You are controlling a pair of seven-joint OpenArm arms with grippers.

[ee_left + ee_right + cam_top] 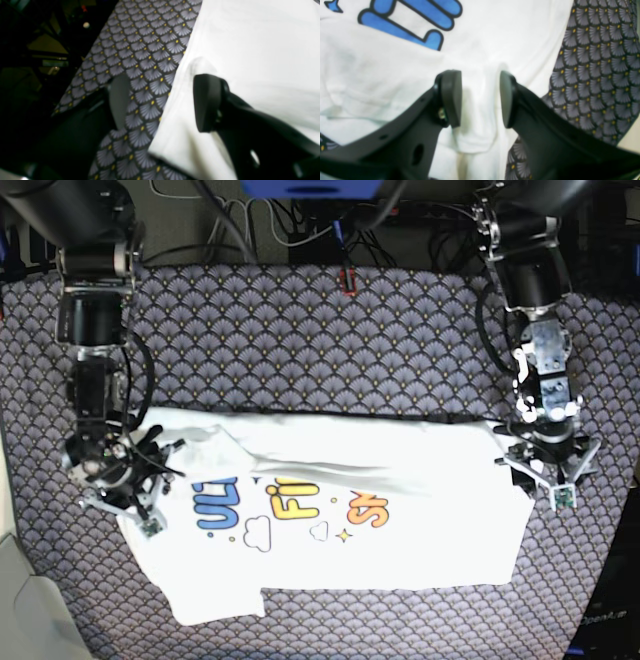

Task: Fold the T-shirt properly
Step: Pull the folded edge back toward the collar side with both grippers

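With both wrist cams up, I see the left gripper (160, 102) spread wide: one pad sits over the cloth (140, 50), the other over the shirt (250, 50), w/ the shirt's edge running between them. Nothing pinched there. Right gripper (480, 98) also has its jaws apart, a clear gap between the pads, and white fabric lies in that gap below them; I can't tell if the pads touch it, but they aren't clamped on it. Blue lettering shows just past the right gripper's tips in that cam, and patterned cloth off to one side.

From the base cam, the shirt (340, 510) lies spread on the cloth (300, 340), print side up: blue, yellow, orange letters in a row w/ small clouds and a star under them. Top edge looks folded over, w/ a soft ridge running across. One sleeve sticks out at the lower corner near the right arm's side. Right gripper (135, 480) is at the shirt's edge on the base view's left, left gripper (548, 470) at the opposite edge. Both arms reach down from the far side of the table. Cables and dark gear sit behind, too dim to id.
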